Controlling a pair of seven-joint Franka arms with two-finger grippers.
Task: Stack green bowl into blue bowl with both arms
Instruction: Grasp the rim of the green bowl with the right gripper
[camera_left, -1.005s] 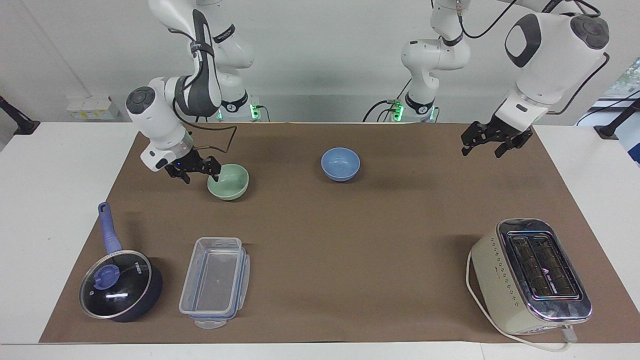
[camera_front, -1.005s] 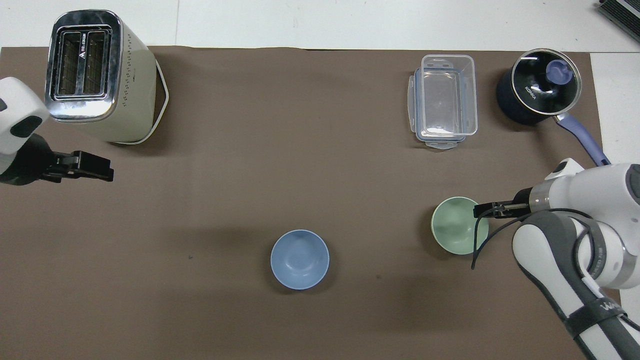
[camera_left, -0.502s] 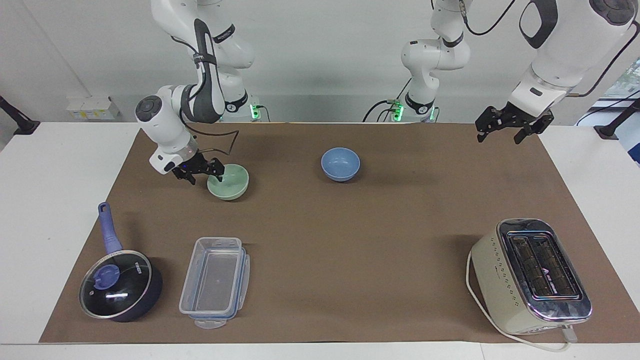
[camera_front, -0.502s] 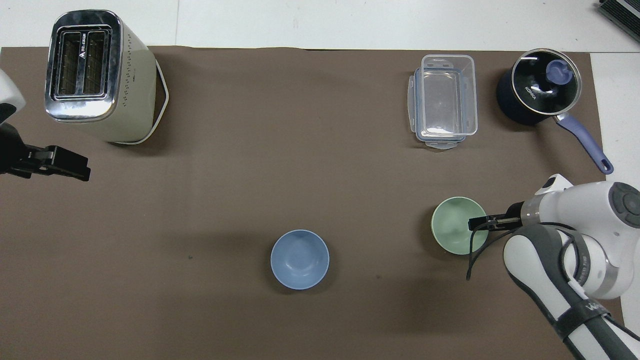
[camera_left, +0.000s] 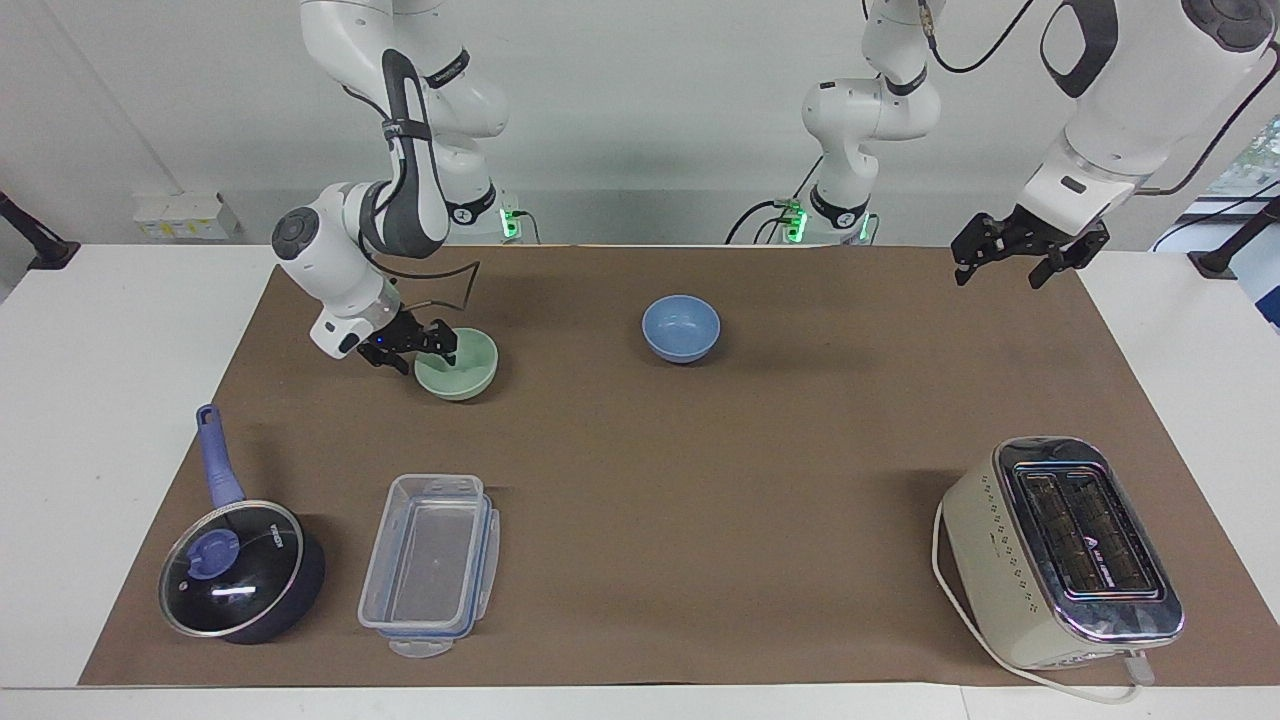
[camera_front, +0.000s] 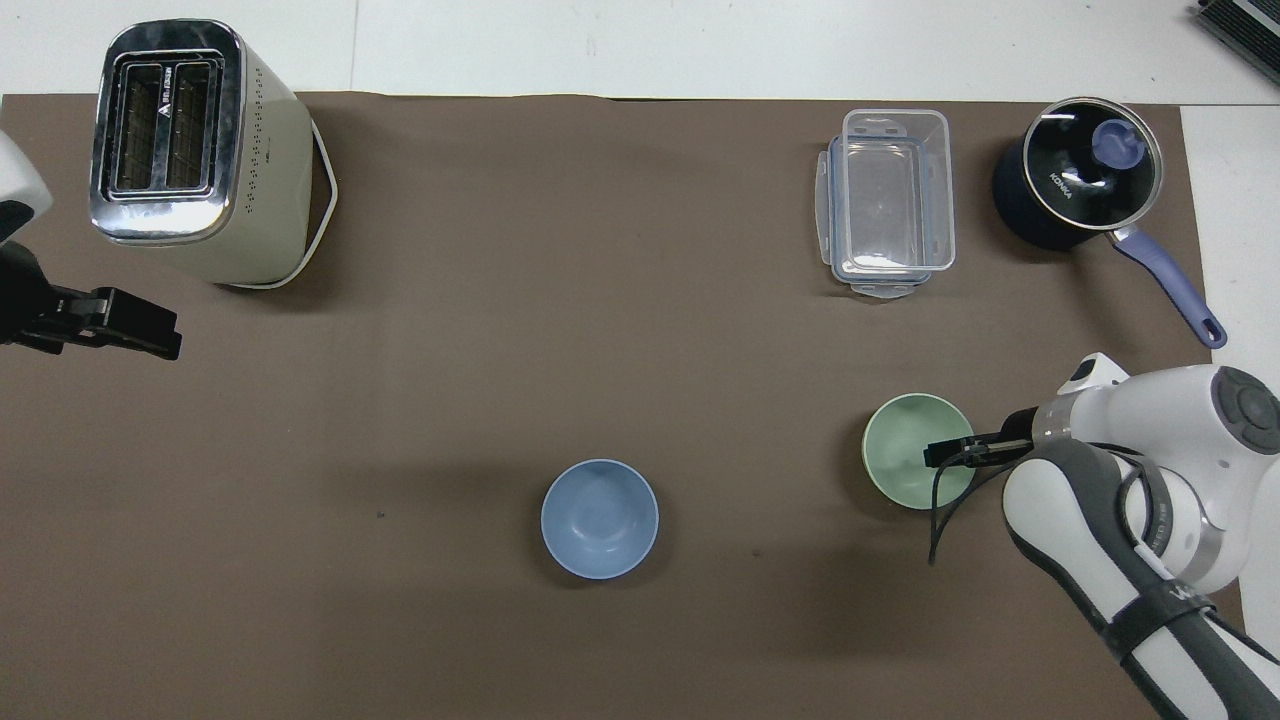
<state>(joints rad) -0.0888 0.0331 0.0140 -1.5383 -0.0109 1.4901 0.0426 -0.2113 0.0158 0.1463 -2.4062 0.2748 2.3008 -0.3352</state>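
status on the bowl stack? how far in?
Early. Nothing is stacked: the green bowl sits on the mat apart from the empty blue bowl. In hand: the right gripper is down at the green bowl's rim, fingers straddling it, no lift. The left gripper waits open above the left arm's end of the mat. Left: grip, carry, set into the blue bowl.

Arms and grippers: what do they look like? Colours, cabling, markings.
Both are white jointed arms with dark grey round joint caps and dark grey inset panels. Each ends in a black two-finger gripper: the right gripper, the left gripper. Loose black cables run along the links, one looping beside the right wrist. A black band with white lettering wraps the right arm's forearm. Green lights glow at both bases.
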